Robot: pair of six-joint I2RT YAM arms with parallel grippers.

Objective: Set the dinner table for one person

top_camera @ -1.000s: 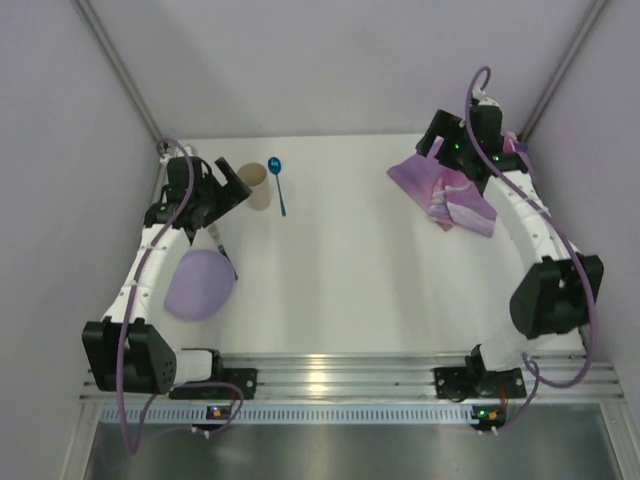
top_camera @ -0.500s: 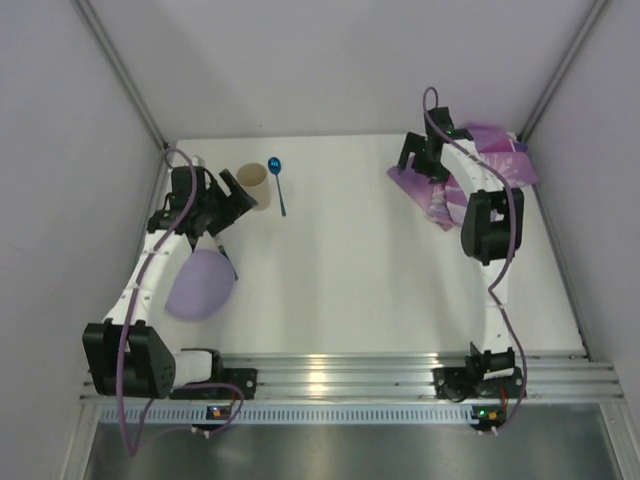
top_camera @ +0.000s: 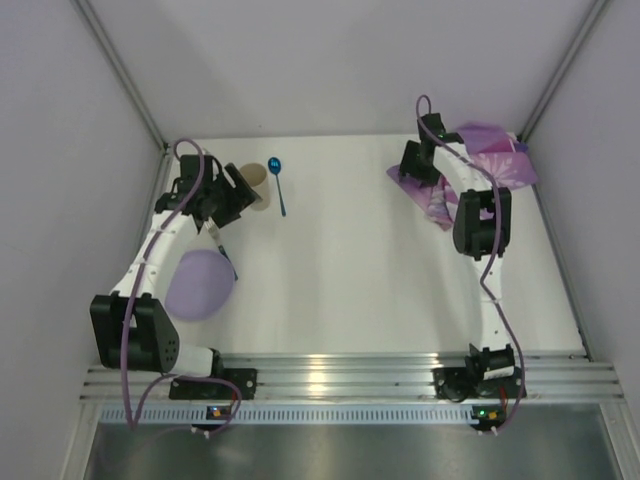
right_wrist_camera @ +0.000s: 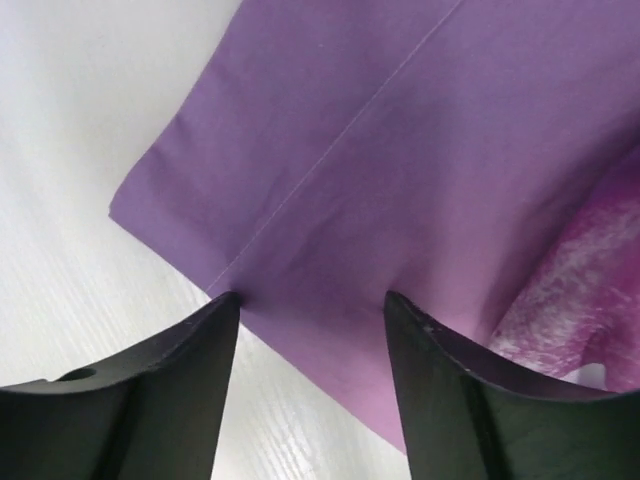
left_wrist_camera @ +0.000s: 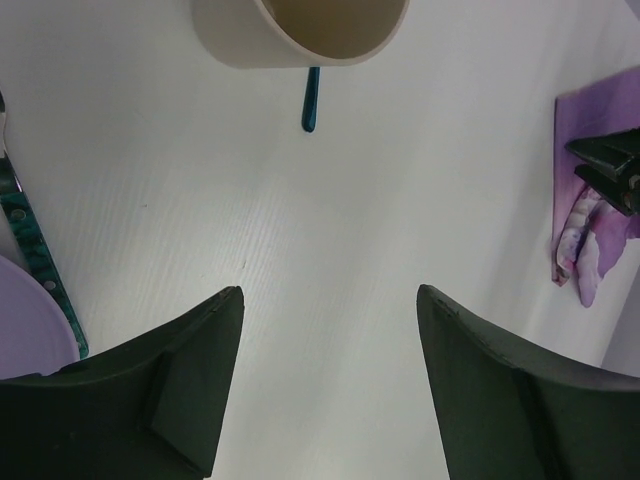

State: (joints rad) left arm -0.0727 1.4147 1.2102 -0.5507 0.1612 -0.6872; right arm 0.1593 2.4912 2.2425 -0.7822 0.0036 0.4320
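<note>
Across a plain white, faintly grained dinner table [top_camera: 360, 270] edged by a ribbed metal rail at the near side, two white-and-black arms are reaching toward the far corners. One round beige cup [left_wrist_camera: 300, 30] is standing upright at the far left, with one slim blue spoon [top_camera: 278, 185] lying just beside it. One smooth, round lilac plate [top_camera: 198, 285] is sitting nearer the rail, and one utensil with a mottled teal handle [left_wrist_camera: 35, 250] is resting at its rim. One purple cloth placemat [right_wrist_camera: 350, 150], creased and rumpled with a pink-and-white print showing, is lying at the far right. The left gripper [left_wrist_camera: 328, 295] is hovering near the cup's mouth, its dark fingers spread with nothing between them. The right gripper [right_wrist_camera: 312, 298] is hanging over the placemat's stitched edge, fingers likewise parted and gripping nothing.
</note>
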